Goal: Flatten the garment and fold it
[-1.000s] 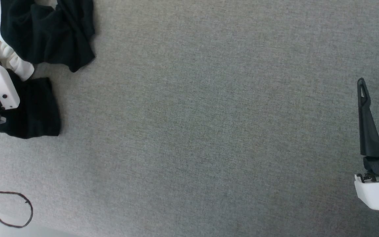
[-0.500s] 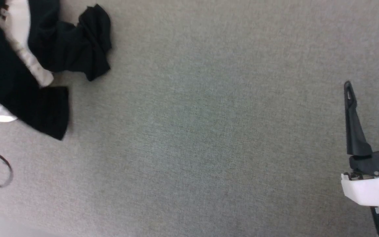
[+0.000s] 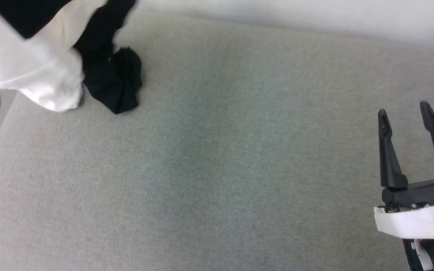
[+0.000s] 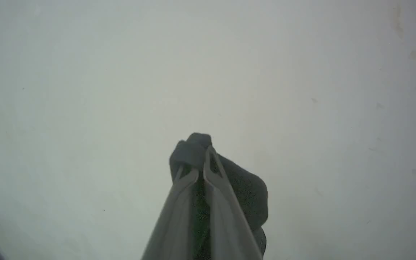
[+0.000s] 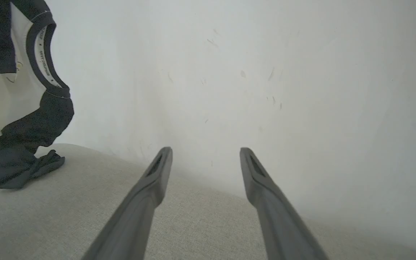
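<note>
Grey woven surface [image 3: 239, 169] in front of me, plain pale wall [image 5: 265, 72] right behind it, lightly scuffed. Light flat, even.

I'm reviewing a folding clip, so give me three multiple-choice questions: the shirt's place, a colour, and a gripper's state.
1. In the head view the shirt is: A lower right; B centre; C upper left.
2. Its collar is: A red; B black; C yellow.
3. The right gripper is: A open, empty; B shut on cloth; C shut, empty.
Answers: C, it hangs in that corner; B, a black band rings the neck; A, its fingers stand apart, nothing between.
</note>
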### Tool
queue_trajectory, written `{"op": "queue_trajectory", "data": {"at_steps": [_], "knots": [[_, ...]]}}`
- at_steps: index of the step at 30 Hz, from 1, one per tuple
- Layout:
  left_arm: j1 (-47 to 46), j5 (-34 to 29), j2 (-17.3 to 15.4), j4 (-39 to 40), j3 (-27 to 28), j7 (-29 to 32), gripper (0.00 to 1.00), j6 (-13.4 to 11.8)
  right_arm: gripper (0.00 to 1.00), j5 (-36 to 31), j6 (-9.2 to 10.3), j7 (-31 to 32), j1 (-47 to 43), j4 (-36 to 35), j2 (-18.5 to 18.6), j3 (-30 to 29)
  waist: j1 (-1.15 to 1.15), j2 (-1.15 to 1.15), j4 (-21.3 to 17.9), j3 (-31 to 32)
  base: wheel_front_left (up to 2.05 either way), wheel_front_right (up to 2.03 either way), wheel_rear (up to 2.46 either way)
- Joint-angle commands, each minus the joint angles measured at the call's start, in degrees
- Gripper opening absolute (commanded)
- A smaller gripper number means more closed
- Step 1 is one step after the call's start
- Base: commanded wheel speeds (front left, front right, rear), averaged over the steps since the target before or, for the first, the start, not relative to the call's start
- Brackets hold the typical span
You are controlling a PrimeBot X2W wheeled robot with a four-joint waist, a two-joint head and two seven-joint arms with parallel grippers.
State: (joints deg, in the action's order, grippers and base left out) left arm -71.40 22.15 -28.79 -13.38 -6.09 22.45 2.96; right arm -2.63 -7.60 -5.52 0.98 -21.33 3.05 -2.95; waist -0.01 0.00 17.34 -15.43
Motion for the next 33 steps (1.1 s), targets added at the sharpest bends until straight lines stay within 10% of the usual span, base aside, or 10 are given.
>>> {"op": "queue_trajectory", "data": {"at_steps": [1,18,33], "knots": [[-2.4,-0.1,1.7,1.2,-1.0,0.1,0.0,0.0,1.0,1.3,0.11,-0.8,-0.9,0.7,-0.1,-0.5,0.01,0.0,-3.1,5.3,0.0,0.0,0.0],[-22.8,5.4,22.6,-5.7,-7.2,-1.6,0.0,-3.4,1.0,7.5,0.11,-5.6,-4.7,7.6,-0.2,-0.9,0.01,0.0,-13.1,15.0,0.0,0.0,0.0],[-16.5,17.3,25.9,-6.5,-14.7,-4.1,0.0,-7.0,1.0,7.2,0.11,-5.5,-5.5,6.7,-0.2,-3.6,0.01,0.0,-20.3,13.7,0.0,0.0,0.0]]}}
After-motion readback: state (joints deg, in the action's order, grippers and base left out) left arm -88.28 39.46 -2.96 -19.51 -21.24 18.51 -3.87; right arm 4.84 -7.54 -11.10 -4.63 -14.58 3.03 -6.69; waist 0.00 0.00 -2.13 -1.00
